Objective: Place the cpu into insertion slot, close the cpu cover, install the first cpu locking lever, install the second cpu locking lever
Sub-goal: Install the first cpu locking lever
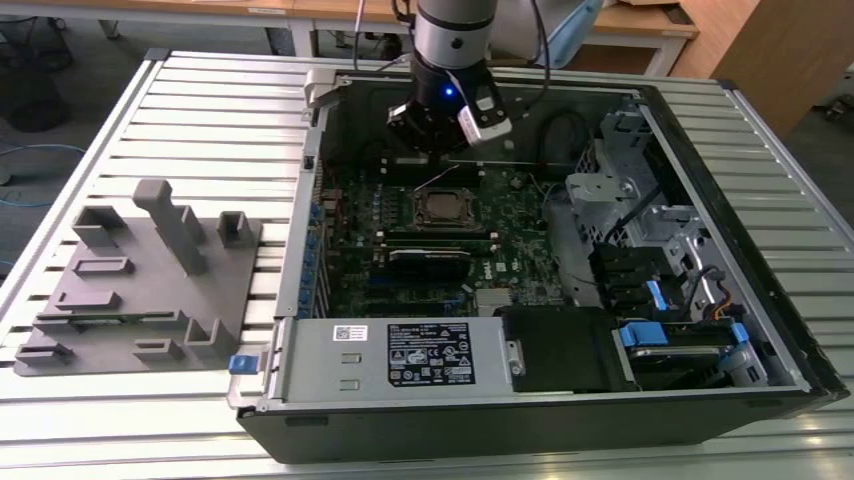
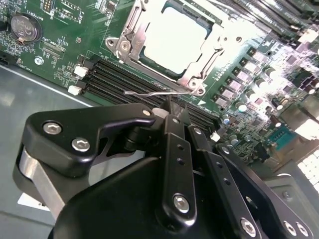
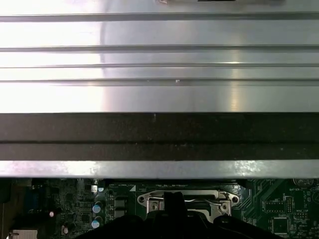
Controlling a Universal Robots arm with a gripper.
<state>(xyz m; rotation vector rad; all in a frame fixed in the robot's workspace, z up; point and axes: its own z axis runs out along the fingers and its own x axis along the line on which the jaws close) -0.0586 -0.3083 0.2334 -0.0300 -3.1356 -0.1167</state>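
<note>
Pale silvery cpu (image 2: 174, 37), a flat square chip, lies seated in the dark, metal-rimmed insertion slot (image 1: 420, 208) on the green circuit board (image 2: 60, 55). The thin silver cpu cover (image 2: 130, 35) is closed flat around it. The black hand (image 2: 175, 107) hangs just beside the socket, fingers pressed together, tips at a thin wire locking lever (image 2: 149, 92). They do not pinch it. A black-and-white printed label (image 1: 430, 353) sits on the grey power supply box (image 1: 320, 360). The open black computer case (image 1: 534, 430) rests on a ribbed aluminium worktop (image 1: 200, 110), next to a grey moulded fixture (image 1: 134, 280).
</note>
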